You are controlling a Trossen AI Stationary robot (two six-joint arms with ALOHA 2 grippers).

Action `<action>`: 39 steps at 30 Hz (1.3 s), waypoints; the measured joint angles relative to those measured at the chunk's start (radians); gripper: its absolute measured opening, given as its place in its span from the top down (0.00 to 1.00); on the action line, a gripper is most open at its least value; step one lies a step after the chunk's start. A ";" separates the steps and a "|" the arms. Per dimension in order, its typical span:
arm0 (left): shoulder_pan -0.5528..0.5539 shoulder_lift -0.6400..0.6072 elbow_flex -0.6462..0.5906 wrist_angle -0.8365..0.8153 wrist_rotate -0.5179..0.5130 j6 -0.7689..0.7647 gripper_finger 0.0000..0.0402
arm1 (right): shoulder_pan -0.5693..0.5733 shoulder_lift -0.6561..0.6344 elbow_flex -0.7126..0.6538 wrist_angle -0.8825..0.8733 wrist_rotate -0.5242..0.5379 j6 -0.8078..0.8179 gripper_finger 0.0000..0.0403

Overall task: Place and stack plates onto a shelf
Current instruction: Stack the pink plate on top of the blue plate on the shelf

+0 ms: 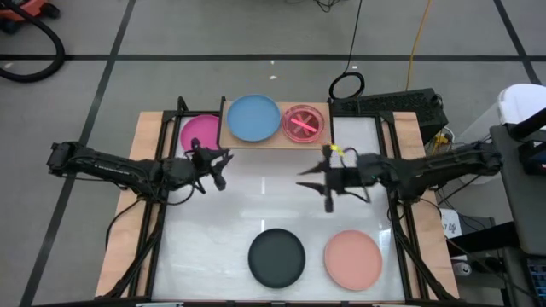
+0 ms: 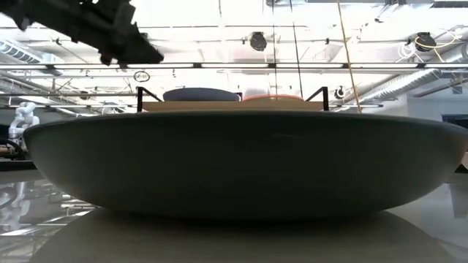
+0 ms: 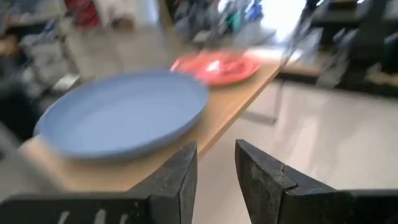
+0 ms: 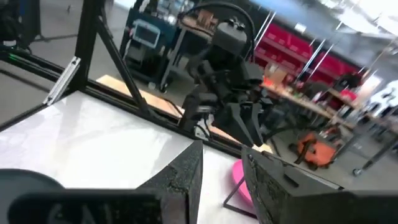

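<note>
The shelf (image 1: pixel 275 141), a light-wood board on black legs, stands at the table's far edge. A blue plate (image 1: pixel 252 118) and a small translucent pink plate (image 1: pixel 304 123) lie side by side on it. A magenta plate (image 1: pixel 200 133) lies on the table at the shelf's left end, partly under it. A black plate (image 1: pixel 276 257) and a salmon plate (image 1: pixel 352 259) lie flat near the front edge. My left gripper (image 1: pixel 225 169) hovers open just in front of the shelf's left part, facing the blue plate (image 3: pixel 124 115). My right gripper (image 1: pixel 311 189) hovers open over mid-table, holding nothing.
Black frame bars (image 1: pixel 388 162) run along both sides of the white tabletop (image 1: pixel 256 205). The black plate (image 2: pixel 234 168) fills the low view, hiding most of the table behind it. The middle of the tabletop between the two grippers is bare.
</note>
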 joint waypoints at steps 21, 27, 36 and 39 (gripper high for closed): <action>0.105 0.086 0.181 -1.001 0.033 -0.537 0.71 | 0.076 -0.424 -0.373 0.191 0.142 -0.019 0.77; 0.207 0.250 0.181 -1.005 0.071 -0.526 0.71 | 0.076 -0.424 -0.373 0.192 0.140 -0.026 0.77; 0.300 0.436 0.181 -0.994 0.037 -0.435 0.71 | 0.076 -0.415 -0.373 0.147 0.144 -0.021 0.77; 0.318 0.459 0.181 -0.989 0.040 -0.412 0.71 | 0.076 -0.407 -0.373 0.146 0.145 -0.019 0.77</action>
